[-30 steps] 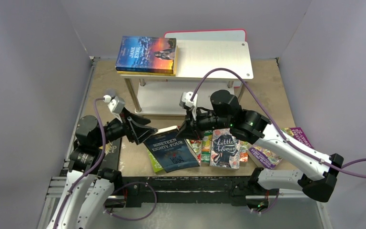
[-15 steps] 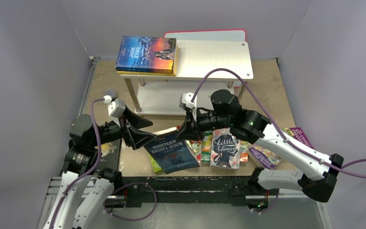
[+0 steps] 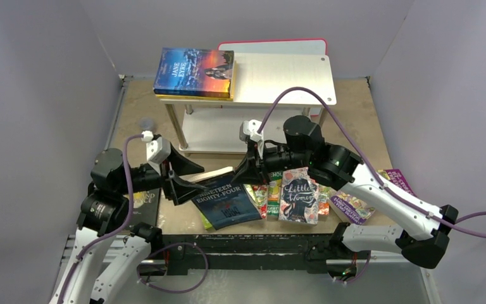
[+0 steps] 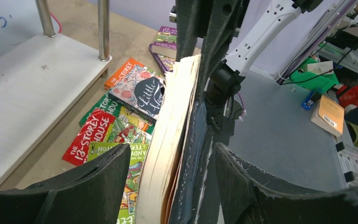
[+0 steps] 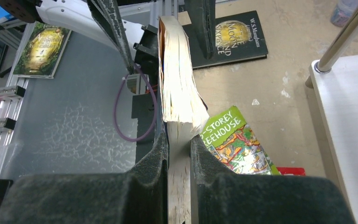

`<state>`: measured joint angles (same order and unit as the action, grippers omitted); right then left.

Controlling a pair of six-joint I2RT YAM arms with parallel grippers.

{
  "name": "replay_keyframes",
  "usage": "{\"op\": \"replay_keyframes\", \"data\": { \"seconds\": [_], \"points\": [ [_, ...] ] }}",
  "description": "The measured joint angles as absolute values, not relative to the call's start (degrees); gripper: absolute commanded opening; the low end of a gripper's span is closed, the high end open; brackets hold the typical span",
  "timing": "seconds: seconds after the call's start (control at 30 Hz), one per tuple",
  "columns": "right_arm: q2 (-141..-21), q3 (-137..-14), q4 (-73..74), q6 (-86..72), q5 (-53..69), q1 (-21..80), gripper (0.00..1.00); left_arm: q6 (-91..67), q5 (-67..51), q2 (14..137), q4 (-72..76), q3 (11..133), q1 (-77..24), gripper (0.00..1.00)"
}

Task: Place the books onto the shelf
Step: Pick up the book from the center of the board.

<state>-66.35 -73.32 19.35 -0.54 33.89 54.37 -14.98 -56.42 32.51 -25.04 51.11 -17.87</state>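
Near edge: the right claw (image 3: 243,172) is clamped tight on one end of Nineteen Eighty-Four (image 3: 226,202), holding the book up on edge, pages fanned and sagging a little. The left claw (image 3: 190,176) stands wide, one jaw on each side of the book's other end, with gaps showing in its wrist view, so it grips nothing.

Beside it on the tabletop (image 3: 354,120): Little Women (image 3: 299,196) and the Storey Treehouse titles (image 3: 267,190) lie flat and overlapping. Moon and Sixpence (image 5: 235,39) lies by the left arm's base.

Beyond: the shelf (image 3: 285,76), with Jane Eyre (image 3: 193,73) flat on the left of its top board and the rest of that board bare.

My read: you are mid hand-over or two-claw steadying. Next, close the left claw squarely on cover and pages. Don't release the right claw until that grip is firm, or the book may flop open. Then carry it to the shelf.
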Motion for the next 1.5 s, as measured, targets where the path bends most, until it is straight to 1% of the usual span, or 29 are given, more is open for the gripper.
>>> {"op": "replay_keyframes", "data": {
  "seconds": [0.03,0.3,0.4,0.47,0.6,0.67,0.7,0.77,0.93,1.0,1.13,1.17,1.23,1.27,1.3,1.37,1.5],
  "points": [
    [-66.32,-73.34,19.11,-0.51,34.24,54.35,0.00,-14.50,-56.62,32.16,-25.10,51.35,-18.04,0.65],
    [-65.23,-73.45,17.85,-0.36,37.21,54.37,0.00,-13.87,-57.17,35.38,-28.08,54.17,-18.52,0.53],
    [-65.19,-73.82,17.63,-0.34,37.34,54.35,0.00,-13.85,-57.82,35.75,-28.77,55.22,-18.74,0.50],
    [-65.19,-73.95,17.28,-0.30,37.52,54.33,0.00,-13.87,-58.17,35.44,-28.97,55.31,-18.98,0.50],
    [-65.19,-74.15,16.84,-0.10,38.37,54.33,0.00,-13.72,-58.78,34.87,-29.87,55.57,-19.44,0.53],
    [-65.23,-74.59,16.86,0.36,38.59,54.33,0.00,-12.27,-58.70,34.83,-31.79,56.53,-19.64,0.52],
    [-65.25,-74.91,16.86,0.60,38.61,54.33,0.00,-11.44,-58.50,34.72,-32.62,57.08,-19.70,0.50],
    [-65.28,-75.64,16.75,1.02,38.65,54.33,0.00,-9.89,-58.06,34.30,-34.11,57.91,-19.81,0.42],
    [-65.28,-76.27,15.81,1.52,38.79,54.33,0.00,-7.22,-57.67,33.65,-36.67,59.44,-20.43,0.14],
    [-65.28,-76.27,15.75,1.61,38.76,54.33,0.00,-6.55,-57.63,33.67,-37.28,59.64,-20.45,0.01],
    [-65.28,-76.27,15.55,2.04,38.76,54.33,0.00,-5.54,-57.45,34.15,-38.44,60.62,-20.45,0.00],
    [-65.28,-76.27,15.49,2.17,38.74,54.33,0.12,-5.21,-57.36,34.33,-38.81,60.99,-20.45,0.00],
    [-65.21,-76.25,15.05,2.31,38.50,54.35,0.48,-4.86,-56.71,34.65,-39.29,61.80,-20.45,0.00],
    [-65.14,-76.16,14.66,2.22,38.24,54.35,0.60,-4.89,-56.25,34.79,-39.40,62.17,-20.45,0.00],
    [-65.04,-76.09,14.15,1.85,37.60,54.35,0.68,-5.21,-55.37,34.98,-39.51,62.59,-20.53,0.00],
    [-64.34,-75.79,13.02,1.28,35.99,54.35,0.77,-6.57,-52.47,35.16,-39.51,63.02,-20.75,0.00],
    [-61.04,-74.13,11.35,-0.43,30.13,54.35,0.81,-12.58,-43.77,36.05,-35.83,63.11,-20.75,0.00]
  ]
}}
